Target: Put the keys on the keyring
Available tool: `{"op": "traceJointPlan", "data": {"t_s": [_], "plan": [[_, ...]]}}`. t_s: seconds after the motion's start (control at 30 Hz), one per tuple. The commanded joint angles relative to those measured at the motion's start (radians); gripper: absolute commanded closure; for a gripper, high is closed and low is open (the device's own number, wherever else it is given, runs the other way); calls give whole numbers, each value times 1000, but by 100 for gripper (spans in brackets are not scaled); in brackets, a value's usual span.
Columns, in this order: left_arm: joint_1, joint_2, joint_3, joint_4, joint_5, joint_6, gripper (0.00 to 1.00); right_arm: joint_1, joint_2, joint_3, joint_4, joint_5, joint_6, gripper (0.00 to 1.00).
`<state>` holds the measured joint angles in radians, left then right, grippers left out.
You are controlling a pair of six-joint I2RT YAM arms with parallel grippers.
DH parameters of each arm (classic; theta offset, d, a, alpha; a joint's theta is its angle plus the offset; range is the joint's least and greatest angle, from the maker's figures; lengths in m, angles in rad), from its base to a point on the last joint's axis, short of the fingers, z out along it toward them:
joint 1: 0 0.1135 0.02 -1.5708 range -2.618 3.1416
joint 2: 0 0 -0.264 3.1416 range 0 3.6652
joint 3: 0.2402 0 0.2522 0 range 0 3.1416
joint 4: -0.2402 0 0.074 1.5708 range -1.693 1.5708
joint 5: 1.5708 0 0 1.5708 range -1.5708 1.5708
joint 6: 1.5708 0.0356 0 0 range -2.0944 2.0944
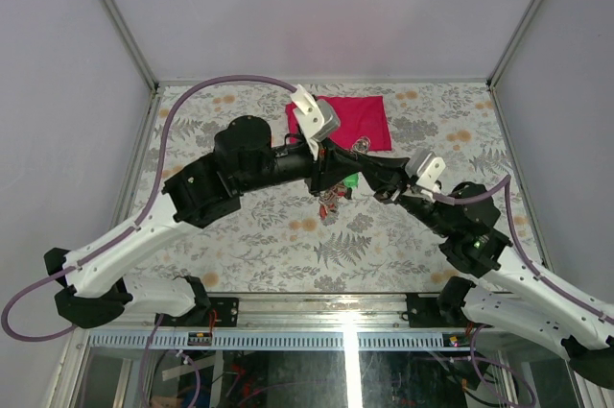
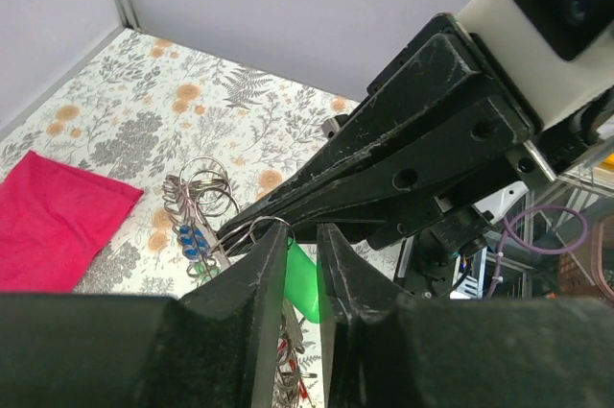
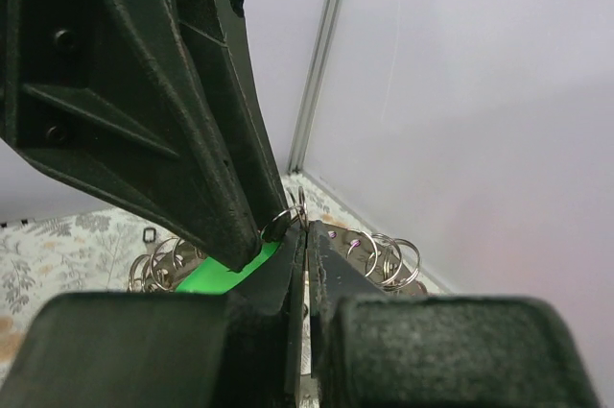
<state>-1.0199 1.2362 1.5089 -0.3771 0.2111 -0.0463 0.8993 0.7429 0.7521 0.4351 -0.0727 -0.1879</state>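
My left gripper (image 1: 343,174) and right gripper (image 1: 369,180) meet tip to tip above the table's middle. In the left wrist view my left gripper (image 2: 302,237) is slightly open, with a green tag (image 2: 309,283) showing between its fingers; a small split ring (image 2: 257,228) sticks out at its fingertips. In the right wrist view my right gripper (image 3: 306,228) is shut on a thin metal ring (image 3: 301,208) right beside the green tag (image 3: 225,274). More keys with blue tags (image 2: 192,235) and red tags (image 1: 331,200) lie below in a tangle of small rings (image 3: 384,254). The large dark keyring is hidden.
A red folded cloth (image 1: 357,120) lies behind the grippers, also in the left wrist view (image 2: 58,221). The floral table (image 1: 259,235) is walled by grey panels on three sides.
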Motion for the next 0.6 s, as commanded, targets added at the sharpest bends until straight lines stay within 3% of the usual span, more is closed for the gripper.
{"op": "traceJointPlan", "data": {"t_s": [0.0,0.3,0.57], "plan": [[-16,13,46,27,153,4,80,4,-7,-4,271,-13,41,100],[-17,-34,87,24,297,47,70,4,-29,-34,369,-34,69,100],[-17,-123,95,-27,286,157,62,4,-77,-73,381,-135,36,99]]}}
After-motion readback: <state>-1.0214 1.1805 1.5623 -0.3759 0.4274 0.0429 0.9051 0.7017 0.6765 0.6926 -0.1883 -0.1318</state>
